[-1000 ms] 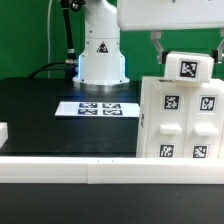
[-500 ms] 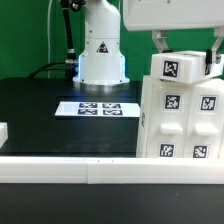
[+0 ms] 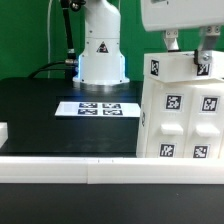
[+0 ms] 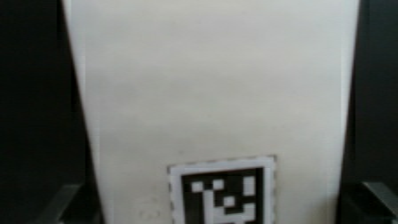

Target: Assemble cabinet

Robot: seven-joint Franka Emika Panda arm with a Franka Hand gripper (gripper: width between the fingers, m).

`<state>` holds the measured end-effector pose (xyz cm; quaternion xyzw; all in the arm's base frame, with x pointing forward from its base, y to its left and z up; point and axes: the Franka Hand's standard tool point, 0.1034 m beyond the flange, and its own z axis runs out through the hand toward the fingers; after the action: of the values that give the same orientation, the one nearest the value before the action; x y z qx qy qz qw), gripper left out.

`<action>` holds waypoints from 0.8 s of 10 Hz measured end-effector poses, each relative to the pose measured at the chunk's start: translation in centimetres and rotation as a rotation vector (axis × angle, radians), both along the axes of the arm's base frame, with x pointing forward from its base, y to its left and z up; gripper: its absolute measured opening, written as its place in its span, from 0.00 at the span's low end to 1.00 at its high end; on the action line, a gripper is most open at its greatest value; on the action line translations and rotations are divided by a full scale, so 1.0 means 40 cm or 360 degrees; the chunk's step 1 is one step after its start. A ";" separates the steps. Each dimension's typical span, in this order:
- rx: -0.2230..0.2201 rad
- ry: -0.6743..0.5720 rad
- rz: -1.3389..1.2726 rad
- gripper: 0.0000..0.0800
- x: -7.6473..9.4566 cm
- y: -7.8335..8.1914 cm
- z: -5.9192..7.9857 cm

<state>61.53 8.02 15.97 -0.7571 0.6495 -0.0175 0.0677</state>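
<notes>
Cabinet [image 3: 182, 120] sits on the black table [image 3: 45, 110], at the exterior view's right, in front of the robot base [image 3: 102, 50] and just beside the marker board [image 3: 98, 108] on that board's right in the same view. Front rail [image 3: 70, 165] runs along its foot.

Change over the last second: the small tagged block [image 3: 180, 68] started tilted above the box's top with a visible gap, then squared up. Now it reads as seated on the cabinet's top edge, tag facing the camera and near level. The arm has stayed about where it was.

My read: this is the placement step for the top piece and it's close to done. Whether the block is fully home in its slot can't be told from here; the contact line is hidden behind the block's front face.

Pincer [image 3: 189, 52]: fingers [image 3: 171, 42] straddle the block from above, one each side, closed on it as far as the exterior view shows. Wrist view agrees: white block face fills the frame between the two dark fingertips, tag low in the centre.

So the block is directly between the fingers, and the cabinet body is straight below the pincer, touching the block.
</notes>
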 end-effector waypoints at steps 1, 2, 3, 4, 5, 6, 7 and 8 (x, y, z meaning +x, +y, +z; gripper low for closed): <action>0.0037 0.0003 -0.0249 0.70 0.001 -0.003 -0.002; 0.0077 0.0018 -0.0589 0.70 0.001 -0.003 -0.003; 0.0084 0.0024 -0.0685 0.70 0.001 -0.003 -0.002; 0.0132 0.0032 -0.0857 0.70 0.003 -0.001 -0.002; 0.0190 0.0027 -0.0941 0.70 0.006 0.005 -0.001; 0.0223 0.0016 -0.1005 0.70 0.010 0.015 0.004; 0.0246 0.0012 -0.1006 0.70 0.011 0.022 0.008; 0.0288 0.0018 -0.1061 0.70 0.015 0.027 0.011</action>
<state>62.12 9.09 16.43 -0.4943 0.8604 0.0232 0.1217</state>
